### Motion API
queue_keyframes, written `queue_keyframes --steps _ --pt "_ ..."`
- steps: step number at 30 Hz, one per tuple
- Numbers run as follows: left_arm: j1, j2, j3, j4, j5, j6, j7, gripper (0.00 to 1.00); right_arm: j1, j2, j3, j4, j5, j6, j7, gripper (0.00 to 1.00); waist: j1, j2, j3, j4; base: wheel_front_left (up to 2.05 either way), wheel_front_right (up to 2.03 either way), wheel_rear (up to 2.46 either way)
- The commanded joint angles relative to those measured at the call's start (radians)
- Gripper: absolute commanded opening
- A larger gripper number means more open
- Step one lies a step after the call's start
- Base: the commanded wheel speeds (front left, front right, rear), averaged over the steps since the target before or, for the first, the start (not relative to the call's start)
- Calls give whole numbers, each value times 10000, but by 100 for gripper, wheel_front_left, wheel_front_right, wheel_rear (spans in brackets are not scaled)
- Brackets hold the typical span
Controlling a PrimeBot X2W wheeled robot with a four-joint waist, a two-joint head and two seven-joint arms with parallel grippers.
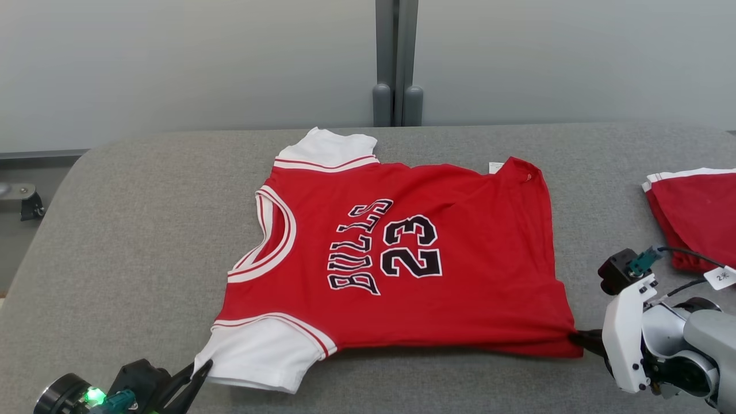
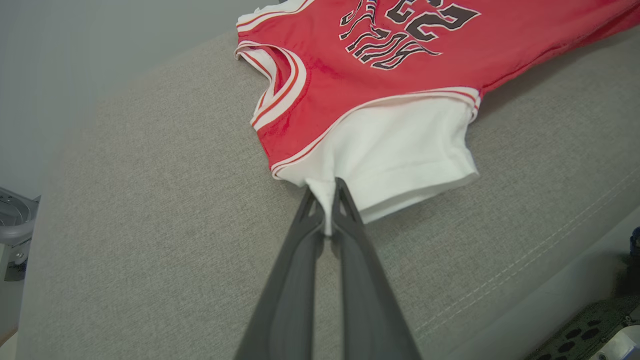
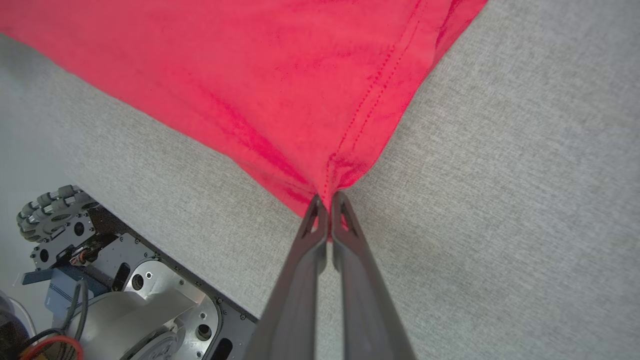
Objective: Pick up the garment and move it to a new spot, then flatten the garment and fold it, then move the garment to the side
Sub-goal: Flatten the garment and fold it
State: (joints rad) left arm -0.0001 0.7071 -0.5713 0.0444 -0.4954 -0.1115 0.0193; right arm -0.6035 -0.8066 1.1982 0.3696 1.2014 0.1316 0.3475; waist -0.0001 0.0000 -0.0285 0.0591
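Observation:
A red jersey (image 1: 437,287) with white sleeves and the print "BULLS 23" lies spread on the grey table, collar to the left. My left gripper (image 1: 202,368) is shut on the corner of the near white sleeve (image 2: 400,155), pinched between its dark fingers (image 2: 350,220). At the garment's near right my right gripper (image 1: 578,339) is shut on the red hem corner (image 3: 320,175), the cloth drawn to a point at its fingertips (image 3: 312,212). The far sleeve (image 1: 328,150) lies flat at the back.
A second folded red and white garment (image 1: 698,213) sits at the table's right edge, behind my right wrist. The table's (image 1: 132,230) near edge runs close under both grippers, with the robot's base (image 3: 125,290) below it. A grey wall stands behind.

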Motion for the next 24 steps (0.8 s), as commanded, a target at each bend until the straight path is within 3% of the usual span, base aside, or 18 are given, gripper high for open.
queue_keyframes --steps 1,11,24 --pt "-26 105 65 -162 45 103 75 0 -162 -86 -75 -41 68 -21 -1 0 1 0 87 2 0 0 0" --pt "-1944 -151 -297 -103 591 -15 657 0 -1120 198 -409 317 247 -21 493 0 1 0 974 -141 0 0 0" --pt "-4853 -845 -939 2430 745 -181 90 0 -2303 1161 -664 1522 21 -19 506 0 1 0 1989 -553 0 0 0"
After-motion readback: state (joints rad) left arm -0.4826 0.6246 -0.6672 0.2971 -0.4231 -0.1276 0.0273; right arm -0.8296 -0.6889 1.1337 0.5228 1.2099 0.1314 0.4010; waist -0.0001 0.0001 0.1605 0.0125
